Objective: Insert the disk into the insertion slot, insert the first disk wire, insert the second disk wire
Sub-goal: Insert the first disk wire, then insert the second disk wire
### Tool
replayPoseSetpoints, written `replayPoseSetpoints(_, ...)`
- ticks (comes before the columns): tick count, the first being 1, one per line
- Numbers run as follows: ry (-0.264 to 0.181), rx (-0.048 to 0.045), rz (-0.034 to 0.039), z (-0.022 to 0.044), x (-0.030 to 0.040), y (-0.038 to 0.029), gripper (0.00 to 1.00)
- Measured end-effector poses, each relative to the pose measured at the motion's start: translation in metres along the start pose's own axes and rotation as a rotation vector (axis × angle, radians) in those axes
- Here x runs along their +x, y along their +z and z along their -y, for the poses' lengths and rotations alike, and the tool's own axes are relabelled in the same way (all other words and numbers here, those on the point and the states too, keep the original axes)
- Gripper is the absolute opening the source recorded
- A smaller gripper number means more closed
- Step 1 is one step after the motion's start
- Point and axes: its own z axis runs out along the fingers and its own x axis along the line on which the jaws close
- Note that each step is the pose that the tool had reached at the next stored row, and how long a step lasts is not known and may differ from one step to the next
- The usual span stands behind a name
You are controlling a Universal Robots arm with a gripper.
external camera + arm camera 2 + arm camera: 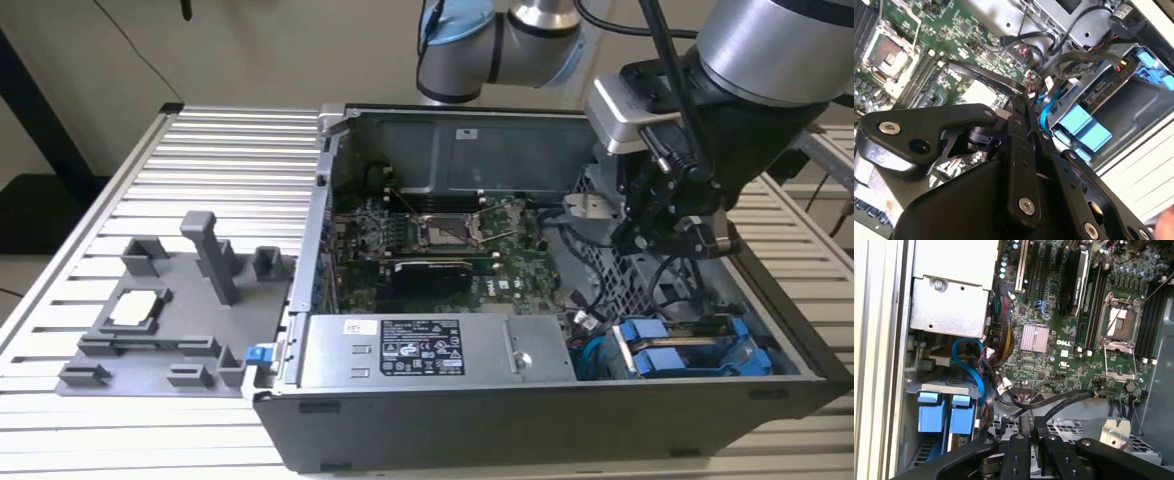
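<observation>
Claw (1032,423) closed, above open computer case (534,420) on slatted desk (200,140), two blue-ended carriers (663,358) seated in insertion slot (939,388), blue cable (971,365) beside.

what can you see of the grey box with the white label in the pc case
The grey box is a rectangular sheet-metal unit with a white printed label on its top face. It lies flat inside the open computer case, against the wall nearest the exterior view's camera, with blue-ended drive carriers to the exterior view's right. In the first wrist view, coloured wires bunch beside it.
</observation>
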Motion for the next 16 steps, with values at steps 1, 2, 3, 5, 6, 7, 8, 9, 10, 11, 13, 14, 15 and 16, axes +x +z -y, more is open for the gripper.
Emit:
replayPoseSetpoints(1,-0.001,-0.0022,-0.0164,0.0000,0.0000,0.0000,0.16)
replayPoseSetpoints(2,-0.001,-0.0047,-0.0333,-0.0001,0.0000,0.0000,0.16)
replayPoseSetpoints(3,-0.002,-0.0072,-0.0510,0.0000,0.0000,0.0000,0.16)
replayPoseSetpoints(5,-0.004,-0.0122,-0.0869,0.0000,0.0001,0.0000,0.16)
replayPoseSetpoints(6,-0.005,-0.0145,-0.1020,0.0000,0.0004,0.0000,0.16)
replayPoseSetpoints(7,-0.005,-0.0157,-0.1106,0.0000,0.0009,0.0000,0.16)
replayPoseSetpoints(8,-0.005,-0.0164,-0.1150,-0.0001,0.0016,0.0000,0.16)
replayPoseSetpoints(9,-0.003,-0.0165,-0.1168,-0.0002,0.0022,-0.0001,0.16)
replayPoseSetpoints(10,-0.001,-0.0162,-0.1171,-0.0002,0.0029,0.0002,0.16)
replayPoseSetpoints(11,0.003,-0.0157,-0.1171,-0.0003,0.0035,0.0009,0.16)
replayPoseSetpoints(13,0.011,-0.0150,-0.1177,-0.0004,0.0046,0.0022,0.16)
replayPoseSetpoints(14,0.014,-0.0146,-0.1179,-0.0004,0.0053,0.0029,0.16)
replayPoseSetpoints(15,0.018,-0.0142,-0.1181,-0.0004,0.0060,0.0036,0.16)
replayPoseSetpoints(16,0.021,-0.0138,-0.1179,-0.0002,0.0067,0.0043,0.16)
